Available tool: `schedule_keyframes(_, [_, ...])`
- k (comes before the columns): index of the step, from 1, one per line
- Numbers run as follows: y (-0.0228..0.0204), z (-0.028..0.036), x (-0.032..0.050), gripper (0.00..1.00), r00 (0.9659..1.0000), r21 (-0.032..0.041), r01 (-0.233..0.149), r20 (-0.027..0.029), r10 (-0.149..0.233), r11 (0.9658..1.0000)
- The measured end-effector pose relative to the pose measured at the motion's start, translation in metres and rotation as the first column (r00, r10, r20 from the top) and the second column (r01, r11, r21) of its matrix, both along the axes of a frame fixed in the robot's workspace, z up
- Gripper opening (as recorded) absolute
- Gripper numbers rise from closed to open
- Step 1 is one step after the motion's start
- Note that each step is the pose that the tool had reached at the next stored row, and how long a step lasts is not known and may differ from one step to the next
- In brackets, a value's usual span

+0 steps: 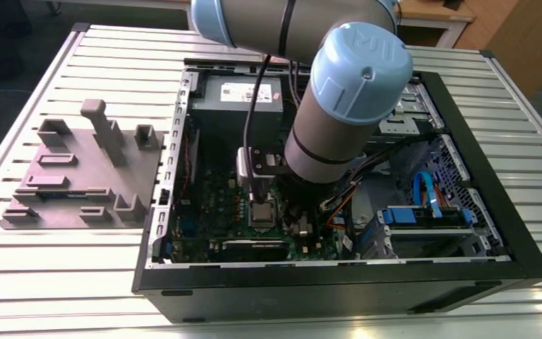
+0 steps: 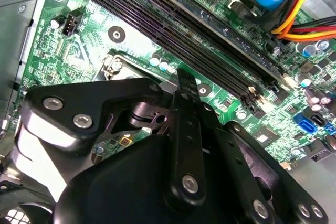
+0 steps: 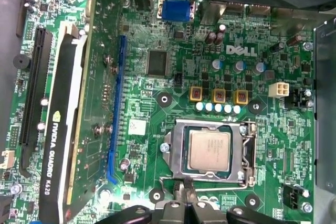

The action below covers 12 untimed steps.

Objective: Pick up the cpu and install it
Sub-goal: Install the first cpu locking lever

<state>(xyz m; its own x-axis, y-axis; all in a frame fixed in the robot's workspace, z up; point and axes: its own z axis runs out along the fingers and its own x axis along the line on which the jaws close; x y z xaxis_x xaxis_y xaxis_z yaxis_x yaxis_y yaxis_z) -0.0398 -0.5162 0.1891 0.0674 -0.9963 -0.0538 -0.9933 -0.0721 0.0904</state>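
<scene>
The cpu (image 3: 210,149) is a small square chip with a silver-grey metal top. It lies flat inside the dark socket with its metal frame (image 3: 247,153) on the green motherboard (image 3: 157,103). In the exterior view the cpu (image 1: 262,214) sits just under the arm's tool. My gripper (image 3: 187,199) hangs beside the socket's edge, its two black fingertips pressed together with nothing between them. In the second wrist view one finger (image 2: 186,98) points down at the board near the socket corner (image 2: 113,64).
A black graphics card (image 3: 58,129) stands on edge along one side of the board. Long memory slots (image 2: 173,19) and coloured cables (image 2: 299,14) run close to the tool. The power-supply box (image 1: 243,95) fills the case's far end. A grey fixture plate (image 1: 82,176) lies on the table outside the case.
</scene>
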Motion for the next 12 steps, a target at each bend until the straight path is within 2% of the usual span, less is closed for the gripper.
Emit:
schedule_keyframes(7, [-0.0023, -0.0013, -0.0001, 0.1, 1.0, 0.0001, 0.0, 0.0, 0.0, 1.0])
schedule_keyframes(12, [-0.0026, 0.0044, -0.0001, 0.1, 1.0, 0.0001, 0.0, 0.0001, 0.0, 1.0])
